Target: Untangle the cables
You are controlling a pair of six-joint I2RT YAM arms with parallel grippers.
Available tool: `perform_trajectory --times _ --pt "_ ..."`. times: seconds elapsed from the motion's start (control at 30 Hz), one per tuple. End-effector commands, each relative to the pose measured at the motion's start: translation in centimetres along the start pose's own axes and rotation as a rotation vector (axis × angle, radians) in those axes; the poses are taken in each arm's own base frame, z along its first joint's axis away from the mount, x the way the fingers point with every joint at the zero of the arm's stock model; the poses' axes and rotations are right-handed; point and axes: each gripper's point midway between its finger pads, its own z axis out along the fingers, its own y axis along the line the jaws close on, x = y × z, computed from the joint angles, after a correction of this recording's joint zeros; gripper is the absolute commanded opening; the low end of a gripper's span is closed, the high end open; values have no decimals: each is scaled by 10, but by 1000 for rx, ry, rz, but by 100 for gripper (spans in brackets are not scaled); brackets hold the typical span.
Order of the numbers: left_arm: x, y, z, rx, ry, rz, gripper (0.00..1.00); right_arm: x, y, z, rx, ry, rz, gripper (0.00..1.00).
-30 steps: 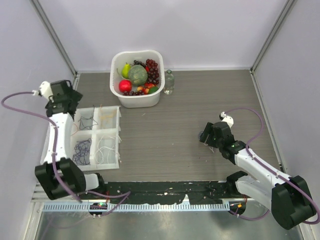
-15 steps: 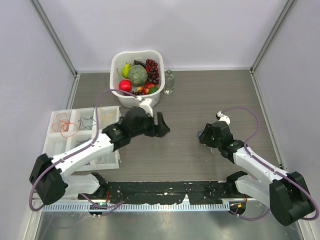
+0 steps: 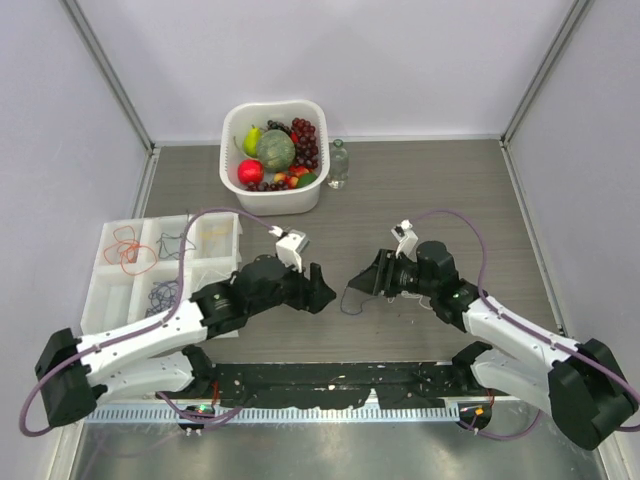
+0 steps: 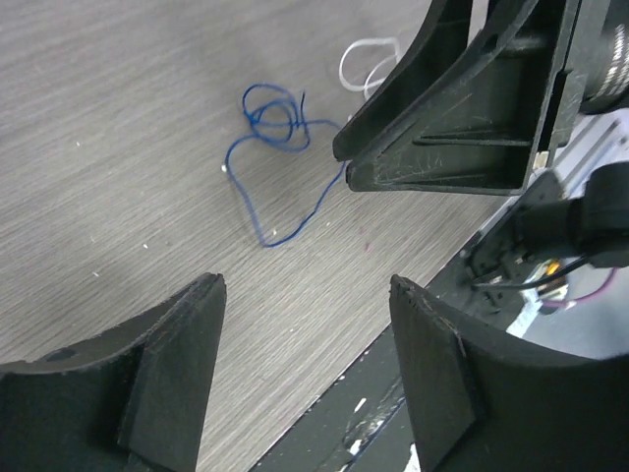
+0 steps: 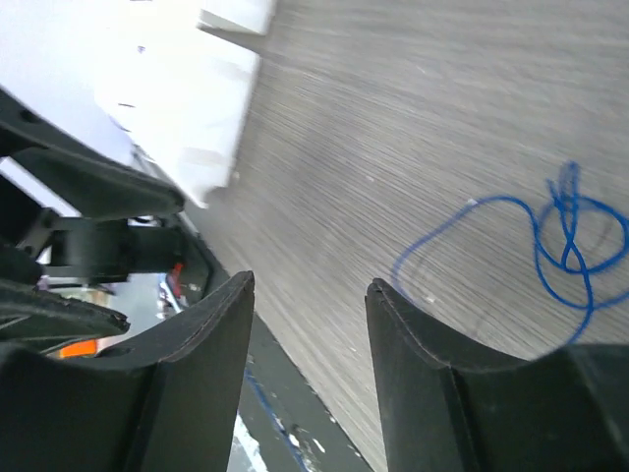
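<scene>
1. Table [image 3: 450, 200]: both arms reach into the middle of it, with the grippers nose to nose and only a small gap between them.
2. Tray [image 3: 100, 290]: well behind the left gripper [image 4: 307, 295], back along its own arm. There are loose loops in the compartments, including an orange cable [image 3: 125, 250]. Nothing to do there right now, I'd say.
3. Basket [image 3: 232, 175] of fruit, with a bottle [image 3: 338, 163] just beside it: far off to the side of both grippers and not in play.
4. Left gripper: fingers spread, nothing between them. It hangs over bare table.
5. Right gripper [image 5: 307, 295]: same story, fingers apart and empty.
6. Blue cable [image 4: 275, 116]: this is the one that matters.
   - It lies flat on the table in the gap between the two grippers, straight ahead of the left one.
   - The knotted bunch is at the far end from the left gripper, and one open loop trails back toward it. So the long axis runs pretty much along the left gripper's line of approach.
   - From the right wrist, the knot sits off to that gripper's right, with the loop reaching in toward its right finger.
   - The right gripper is the nearer one. A strand runs right up to its fingertip, though I can't tell if it's touching.
   - My guess is right pins the knot end and left takes the loop.
7. White cable [image 4: 369, 59]: a small curl just past the blue knot, half hidden behind the right gripper.
</scene>
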Motion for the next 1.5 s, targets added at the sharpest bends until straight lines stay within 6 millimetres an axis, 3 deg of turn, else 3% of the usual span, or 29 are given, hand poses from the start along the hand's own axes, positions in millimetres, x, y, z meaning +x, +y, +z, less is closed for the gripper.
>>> perform_trajectory --times 0.0,0.03,0.07,0.13,0.17,0.37,0.5,0.67,0.83,0.93,1.1,1.13,1.2,1.27,1.4,1.47 --pt "-25 0 -11 7 -139 -54 74 -23 20 -6 -32 -62 2 57" --pt "-22 -1 -8 7 -126 -60 75 -21 6 -7 55 -58 13 58" --pt "-19 0 -4 3 -111 -67 77 -25 -23 -14 237 -77 28 59" --pt "-11 -5 8 14 -55 -73 79 -32 -51 -29 429 -118 22 60" --pt "-5 -8 16 23 -13 -69 80 -43 -62 -39 507 -182 13 60" --pt "25 -3 70 -69 202 -30 85 -55 -101 -90 763 -379 103 62" --pt "34 3 100 -160 290 -30 86 -67 -109 -110 817 -479 97 62" --pt "33 -10 137 -236 314 63 97 -73 -113 -112 826 -490 33 63" --pt "28 28 153 -544 336 132 97 -68 -112 -102 778 -461 21 63" --pt "35 31 164 -548 340 135 94 -65 -114 -101 769 -466 24 63" --pt "42 34 168 -548 373 142 75 -56 -122 -93 750 -469 41 63" --pt "44 33 169 -540 379 143 67 -46 -132 -91 765 -451 55 62" --pt "46 34 169 -529 387 145 54 -50 -126 -85 739 -436 40 62" --pt "47 38 166 -521 388 140 33 -48 -133 -85 773 -422 43 62" --pt "28 32 146 -468 307 154 3 -46 -132 -82 759 -407 35 62" --pt "13 34 124 -474 259 169 0 -47 -130 -82 746 -418 36 62"
